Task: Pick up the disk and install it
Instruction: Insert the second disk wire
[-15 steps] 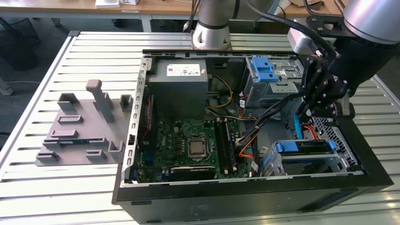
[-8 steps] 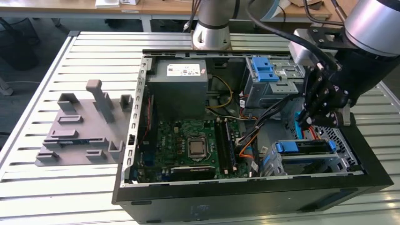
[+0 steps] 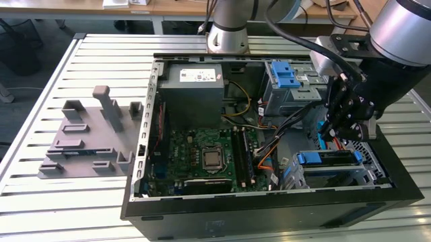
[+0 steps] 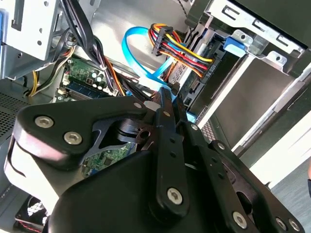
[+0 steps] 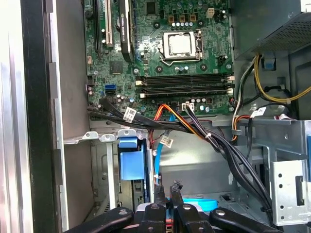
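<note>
Claw (image 3: 344,132) inside open computer case (image 3: 202,201), fingers close together, seemingly the blue cable between them. Disk (image 3: 328,159) already seated in bay by front wall, blue bracket up, presumably installed.

My arm (image 3: 404,30) reaches in from two o'clock in the exterior view, wrist bent so my gripper (image 3: 342,132) points down toward six. In both wrist views my fingers (image 5: 167,194) stand pressed close together, tips nearly meeting.
</note>
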{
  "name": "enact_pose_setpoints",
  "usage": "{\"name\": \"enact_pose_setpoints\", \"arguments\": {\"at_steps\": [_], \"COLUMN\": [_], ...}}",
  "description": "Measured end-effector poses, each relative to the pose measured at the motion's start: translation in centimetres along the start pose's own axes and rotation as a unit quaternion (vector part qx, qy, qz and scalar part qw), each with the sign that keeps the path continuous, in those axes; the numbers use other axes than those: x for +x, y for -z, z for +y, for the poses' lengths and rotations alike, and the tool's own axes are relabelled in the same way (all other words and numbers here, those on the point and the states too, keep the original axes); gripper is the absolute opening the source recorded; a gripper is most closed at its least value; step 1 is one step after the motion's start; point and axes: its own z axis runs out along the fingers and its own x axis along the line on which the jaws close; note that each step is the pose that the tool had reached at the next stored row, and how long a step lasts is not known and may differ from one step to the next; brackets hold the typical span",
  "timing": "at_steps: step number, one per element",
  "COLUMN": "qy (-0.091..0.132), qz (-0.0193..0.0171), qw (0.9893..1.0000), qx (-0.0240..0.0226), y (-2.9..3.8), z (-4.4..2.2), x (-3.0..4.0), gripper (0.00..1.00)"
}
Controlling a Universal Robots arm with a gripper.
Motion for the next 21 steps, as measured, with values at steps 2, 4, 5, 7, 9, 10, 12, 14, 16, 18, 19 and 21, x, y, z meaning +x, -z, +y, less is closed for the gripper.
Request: {"name": "enact_pose_setpoints", "arguments": {"at_steps": [2,4,5,7,9,10,12,14,16,18,19,21], "qy": [0.0,0.0,0.0,0.0,0.0,0.0,0.0,0.0,0.0,0.0,0.0,0.0], "qz": [-0.0001,-0.0005,-0.0012,-0.0036,-0.0057,-0.0066,-0.0077,-0.0083,-0.0084,-0.0085,-0.0085,-0.0084], "qw": [1.0,1.0,1.0,1.0,1.0,1.0,1.0,1.0,1.0,1.0,1.0,1.0], "qx": [0.0,0.0,-0.0001,-0.0005,-0.0007,-0.0009,-0.0011,-0.0014,-0.0017,-0.0017,-0.0017,-0.0017], "y": [-0.01,-0.08,-0.13,-0.28,-0.44,-0.51,-0.67,-0.83,-0.94,-0.96,-0.96,-0.97], "z": [0.0,-0.01,-0.02,-0.05,-0.1,-0.12,-0.18,-0.24,-0.31,-0.31,-0.31,-0.32], "x": [0.0,0.08,0.19,0.54,0.98,1.2,1.56,1.84,2.1,2.14,2.14,2.14], "gripper": [0.16,0.16,0.16,0.16,0.16,0.16,0.16,0.16,0.16,0.16,0.16,0.16]}}
